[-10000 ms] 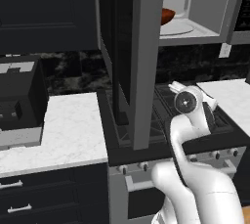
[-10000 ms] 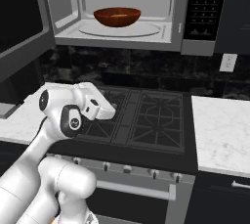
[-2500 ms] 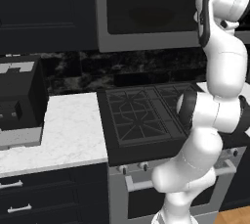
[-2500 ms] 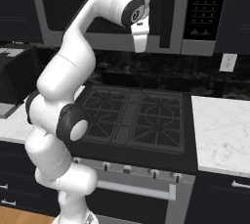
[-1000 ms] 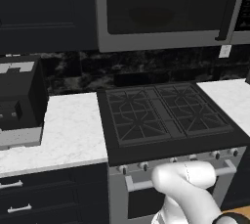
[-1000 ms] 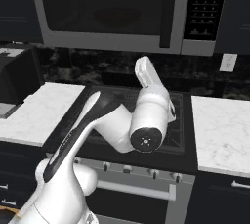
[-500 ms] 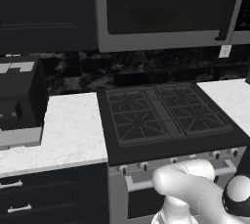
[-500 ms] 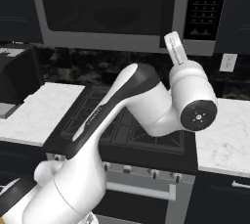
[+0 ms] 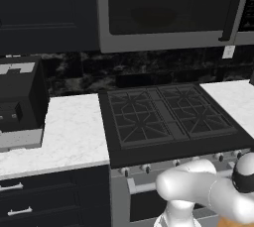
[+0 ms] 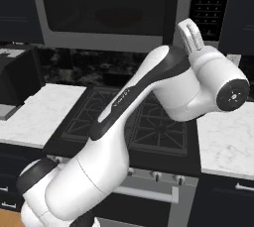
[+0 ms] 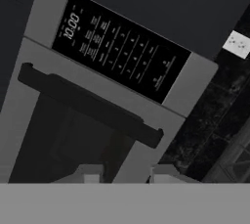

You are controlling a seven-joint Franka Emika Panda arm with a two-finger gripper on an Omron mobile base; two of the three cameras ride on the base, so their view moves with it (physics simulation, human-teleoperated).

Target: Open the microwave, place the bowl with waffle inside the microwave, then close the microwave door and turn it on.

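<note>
Facing the microwave (image 11: 97, 96) from close range, the gripper (image 11: 124, 175) is hovering with its fingertips (image 11: 88, 173) a moderate gap apart and gripping nothing. The microwave door (image 9: 163, 10) is sitting shut, its bar handle (image 11: 88, 104) at about 11 o'clock from the fingertips. Behind the dark glass, what may be the bowl (image 10: 119, 17) is showing only dimly. The control strip (image 11: 117, 47), higher at 12 o'clock, is rigid and flat, so a light fingertip press on one button should probably do.

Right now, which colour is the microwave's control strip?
The control strip is black with pale markings, seen best in the hand view.
</note>
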